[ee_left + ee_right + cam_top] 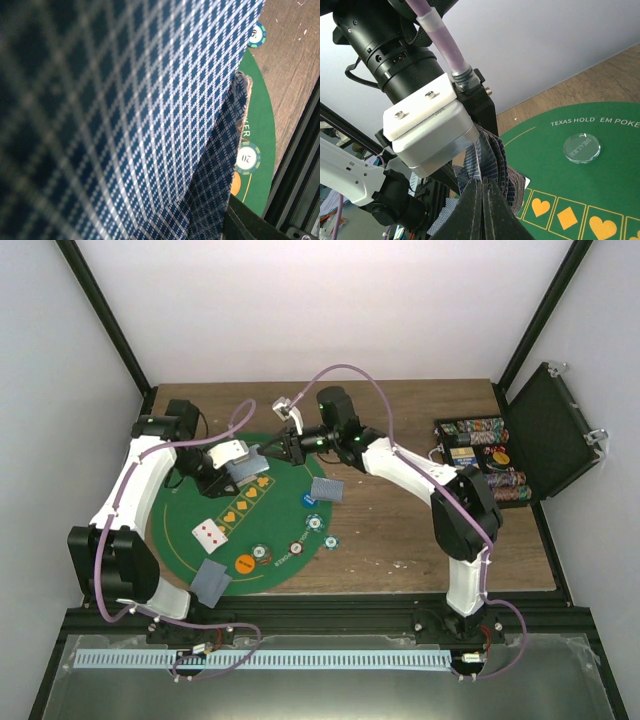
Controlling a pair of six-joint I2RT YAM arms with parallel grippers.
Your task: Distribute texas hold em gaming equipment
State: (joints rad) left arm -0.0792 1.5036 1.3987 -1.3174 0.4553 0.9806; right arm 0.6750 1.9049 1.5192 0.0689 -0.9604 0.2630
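Note:
My left gripper (230, 468) is shut on a fanned deck of playing cards (246, 470) with blue-checked backs, held above the far left of the green mat (285, 575). Those card backs (125, 110) fill nearly the whole left wrist view. My right gripper (272, 452) reaches in from the right. In the right wrist view its jaws (483, 186) are pressed together on the edge of one card of the fan (495, 155), just under the left gripper's body (427, 132). On the mat lie a face-up card (210, 532), two face-down cards (211, 582) (327, 489) and several chips (297, 548).
A clear dealer button (581, 148) rests on the mat beside printed heart and diamond boxes (567, 217). An open black case (548, 430) with rows of chips (487, 458) stands at the right on the wooden table (420, 530). Black frame rails run along the near edge.

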